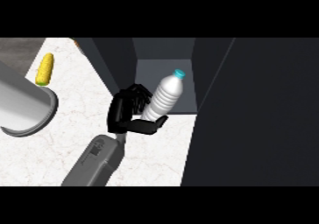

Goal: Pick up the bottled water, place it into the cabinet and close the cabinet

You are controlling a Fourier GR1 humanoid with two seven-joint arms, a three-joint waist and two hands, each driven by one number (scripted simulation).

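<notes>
The bottled water (165, 95) is white with a blue cap and leans with its cap toward the upper right. It sits at the mouth of the dark cabinet (163, 65), over the front edge of the cabinet's floor. My left hand (126, 109) is shut on its lower half, with the fingers curled along the bottle's left side and the thumb (151, 126) across its base. The cabinet door (259, 113) stands open as a large dark panel on the right. My right hand does not show.
A yellow corn cob (44, 69) lies on the white marble counter (52, 153) at the upper left. A big grey cylinder (19, 103) fills the left edge. The cabinet's dark side wall (113, 61) rises just left of my hand.
</notes>
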